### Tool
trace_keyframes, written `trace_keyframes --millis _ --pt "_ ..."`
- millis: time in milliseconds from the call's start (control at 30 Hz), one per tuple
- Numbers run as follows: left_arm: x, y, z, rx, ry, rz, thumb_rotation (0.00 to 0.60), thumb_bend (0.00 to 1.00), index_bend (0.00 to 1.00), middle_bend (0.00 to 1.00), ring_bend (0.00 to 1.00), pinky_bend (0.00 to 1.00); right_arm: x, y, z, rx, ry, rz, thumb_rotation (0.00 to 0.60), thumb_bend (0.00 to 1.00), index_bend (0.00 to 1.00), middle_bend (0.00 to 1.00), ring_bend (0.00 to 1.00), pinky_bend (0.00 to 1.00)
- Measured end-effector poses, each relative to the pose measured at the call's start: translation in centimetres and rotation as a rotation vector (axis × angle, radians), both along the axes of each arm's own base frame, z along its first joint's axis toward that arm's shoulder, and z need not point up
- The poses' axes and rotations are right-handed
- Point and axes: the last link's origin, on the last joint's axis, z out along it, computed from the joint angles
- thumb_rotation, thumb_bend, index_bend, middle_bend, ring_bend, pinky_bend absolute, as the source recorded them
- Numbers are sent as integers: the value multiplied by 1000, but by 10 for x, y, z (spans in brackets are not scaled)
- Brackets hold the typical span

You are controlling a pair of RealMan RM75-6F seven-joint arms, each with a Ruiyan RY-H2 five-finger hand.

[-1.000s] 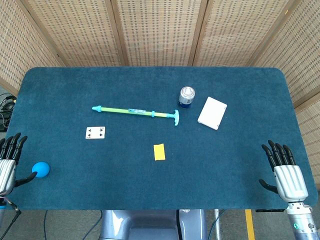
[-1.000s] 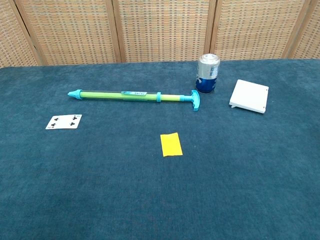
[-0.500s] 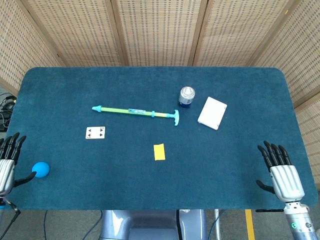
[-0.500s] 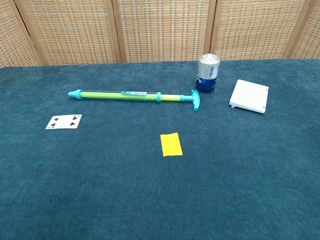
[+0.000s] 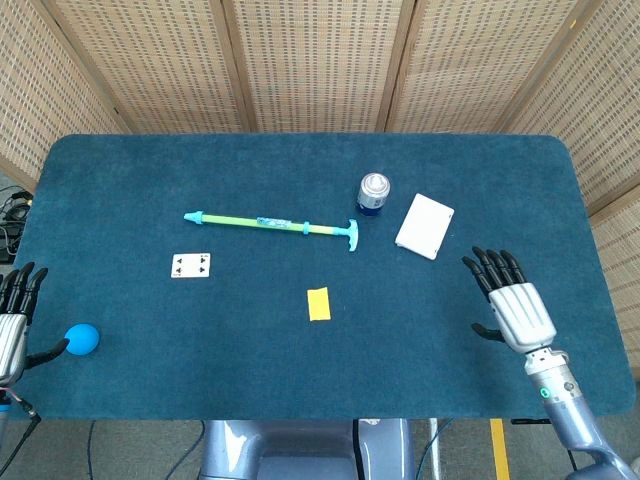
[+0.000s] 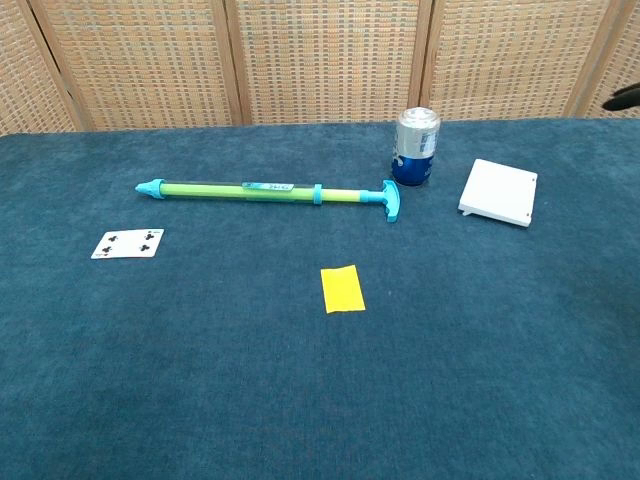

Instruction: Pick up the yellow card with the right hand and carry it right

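Note:
The yellow card [image 5: 318,303] [image 6: 342,289] lies flat on the blue table, a little below the middle. My right hand [image 5: 510,301] hovers over the table's right part, well to the right of the card, fingers spread and holding nothing. In the chest view only a dark fingertip [image 6: 626,97] shows at the right edge. My left hand [image 5: 12,322] sits at the table's front left edge, open, beside a blue ball [image 5: 81,339].
A green and teal pump [image 5: 274,224] lies left of a blue can [image 5: 373,193]. A white box [image 5: 425,225] sits up and left of my right hand. A playing card [image 5: 190,265] lies at the left.
My right hand has moved from the front right edge to the left and farther over the table, toward the white box. The card and my left hand stay put.

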Motion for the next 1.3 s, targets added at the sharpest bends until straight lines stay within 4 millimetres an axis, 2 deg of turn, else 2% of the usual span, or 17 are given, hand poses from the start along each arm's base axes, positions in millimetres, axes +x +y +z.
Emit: trace_keyframes --millis 133,267,633,1000,1300 --pt "-2 1 -2 -6 6 9 600 154 0 0 0 0 21 -10 -13 94 -66 38 600 134 0 0 0 0" --pt "-2 2 -3 -13 10 7 600 156 0 0 0 0 45 -13 -27 165 -122 83 600 134 0 0 0 0" --pt "-3 2 -1 -7 0 10 600 160 0 0 0 0 109 -9 -74 349 -273 170 600 135 0 0 0 0" --pt "-1 1 0 -22 -10 -1 600 165 0 0 0 0 141 -11 -113 325 -304 112 600 133 0 0 0 0" --pt "-4 2 0 -29 -21 6 600 166 0 0 0 0 160 -14 -157 255 -272 35 600 134 2 0 0 0"
